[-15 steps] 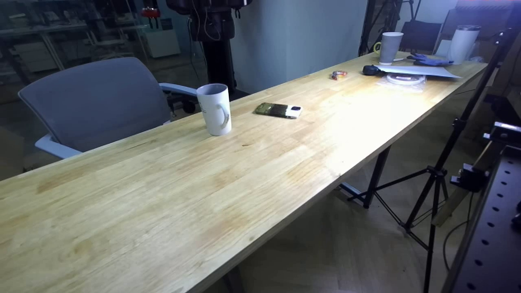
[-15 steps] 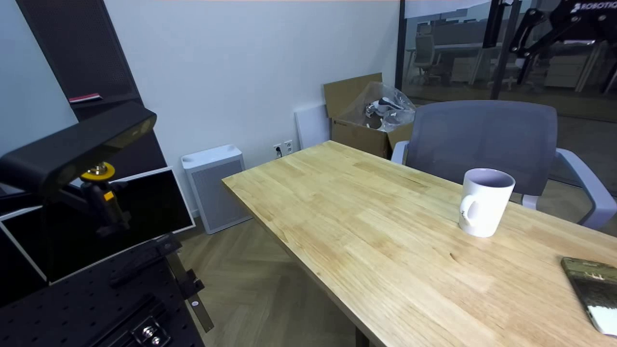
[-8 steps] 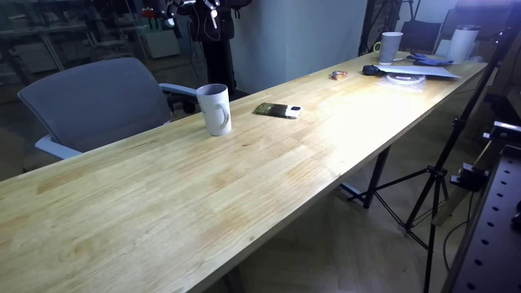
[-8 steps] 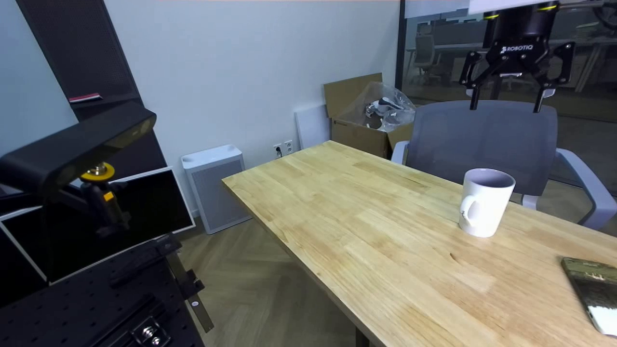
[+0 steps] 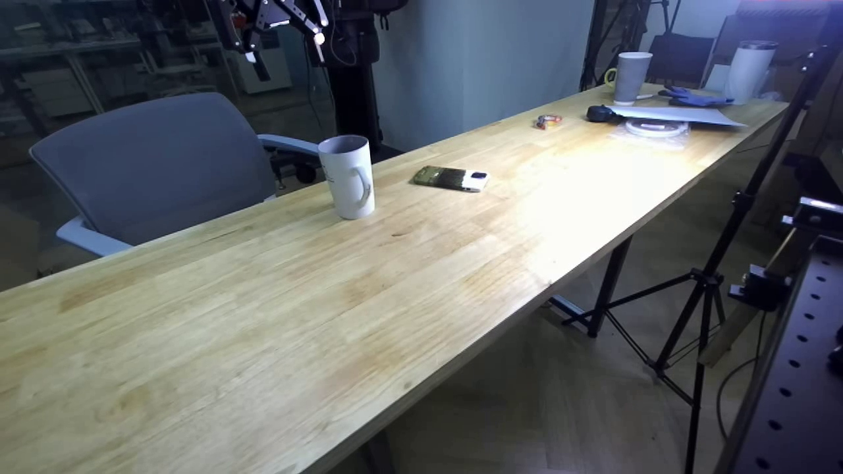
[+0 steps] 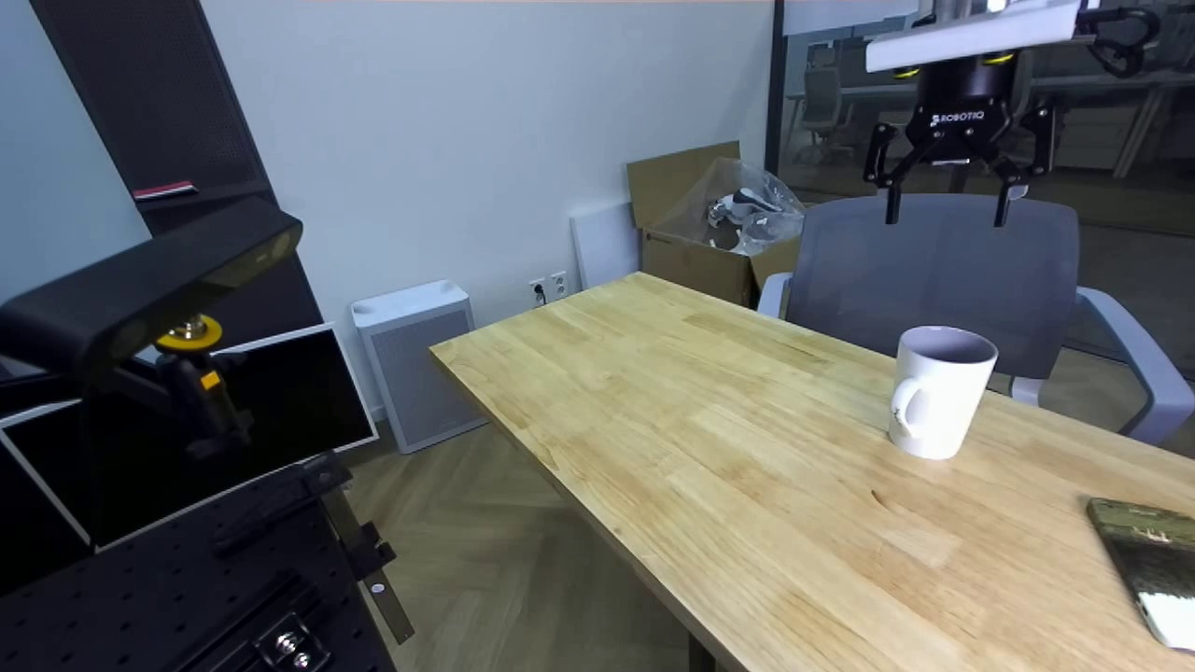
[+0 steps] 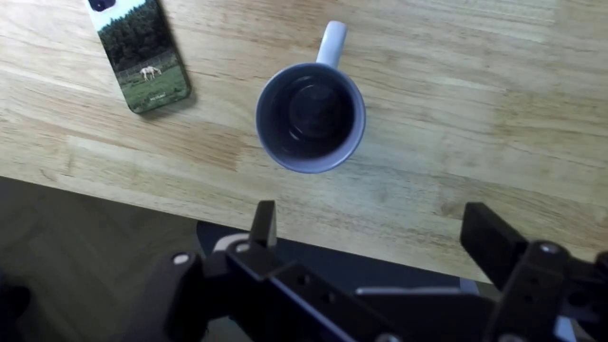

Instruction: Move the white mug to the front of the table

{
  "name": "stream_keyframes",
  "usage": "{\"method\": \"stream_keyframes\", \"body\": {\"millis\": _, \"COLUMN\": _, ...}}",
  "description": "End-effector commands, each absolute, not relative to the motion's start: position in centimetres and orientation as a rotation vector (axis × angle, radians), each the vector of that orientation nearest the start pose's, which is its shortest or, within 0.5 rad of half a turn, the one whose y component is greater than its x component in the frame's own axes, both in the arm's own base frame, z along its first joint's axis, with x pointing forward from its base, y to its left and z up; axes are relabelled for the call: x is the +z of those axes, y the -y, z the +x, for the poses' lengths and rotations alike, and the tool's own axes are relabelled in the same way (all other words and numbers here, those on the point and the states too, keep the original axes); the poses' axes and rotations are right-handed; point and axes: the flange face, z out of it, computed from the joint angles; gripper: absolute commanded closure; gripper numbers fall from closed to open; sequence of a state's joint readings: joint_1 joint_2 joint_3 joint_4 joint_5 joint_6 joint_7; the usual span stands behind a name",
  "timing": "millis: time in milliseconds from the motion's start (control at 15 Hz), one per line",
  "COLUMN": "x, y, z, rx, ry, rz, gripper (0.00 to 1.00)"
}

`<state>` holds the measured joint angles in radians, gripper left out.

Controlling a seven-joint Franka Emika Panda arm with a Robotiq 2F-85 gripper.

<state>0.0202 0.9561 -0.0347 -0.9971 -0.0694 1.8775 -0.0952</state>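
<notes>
The white mug [image 5: 349, 184] stands upright on the light-wood table [image 5: 263, 342], close to the edge beside the chair. It also shows at the right in an exterior view [image 6: 938, 401], handle towards the camera. In the wrist view the mug [image 7: 311, 114] is seen from above, dark inside, its handle pointing up and away from the fingers. My gripper [image 6: 947, 217] is open and empty, in the air above and behind the mug, over the chair side. It is at the top in an exterior view [image 5: 290, 62]. In the wrist view its fingertips [image 7: 370, 211] lie below the mug, apart from it.
A phone [image 5: 451, 178] lies flat beside the mug. A grey chair [image 6: 934, 271] stands against the table edge. A grey cup [image 5: 633, 79], a white tumbler [image 5: 751, 72], a blue glove [image 5: 695, 97] and papers [image 5: 685, 116] lie at the far end. A tripod [image 5: 708, 280] stands beside the table.
The gripper came in from the top right in an exterior view, turned to face it, and moved left and down to above the chair. It stays open. The mug has not moved.
</notes>
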Motion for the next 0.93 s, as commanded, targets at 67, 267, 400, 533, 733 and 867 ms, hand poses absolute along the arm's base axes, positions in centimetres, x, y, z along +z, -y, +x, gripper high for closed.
{"method": "stream_keyframes", "body": {"millis": 67, "x": 27.6, "y": 1.0, "z": 77.0, "rx": 0.029, "ry": 0.113, "rz": -3.102, "gripper": 0.00}}
{"method": "stream_keyframes", "body": {"millis": 267, "x": 26.6, "y": 1.2, "z": 77.5, "rx": 0.046, "ry": 0.128, "rz": -3.125, "gripper": 0.00}}
{"method": "stream_keyframes", "body": {"millis": 400, "x": 26.3, "y": 1.2, "z": 77.5, "rx": 0.051, "ry": 0.129, "rz": -3.125, "gripper": 0.00}}
{"method": "stream_keyframes", "body": {"millis": 533, "x": 26.2, "y": 1.1, "z": 77.5, "rx": 0.052, "ry": 0.131, "rz": -3.125, "gripper": 0.00}}
{"method": "stream_keyframes", "body": {"millis": 733, "x": 26.2, "y": 1.1, "z": 77.5, "rx": 0.052, "ry": 0.131, "rz": -3.125, "gripper": 0.00}}
{"method": "stream_keyframes", "body": {"millis": 867, "x": 25.4, "y": 0.6, "z": 77.1, "rx": 0.059, "ry": 0.150, "rz": -3.125, "gripper": 0.00}}
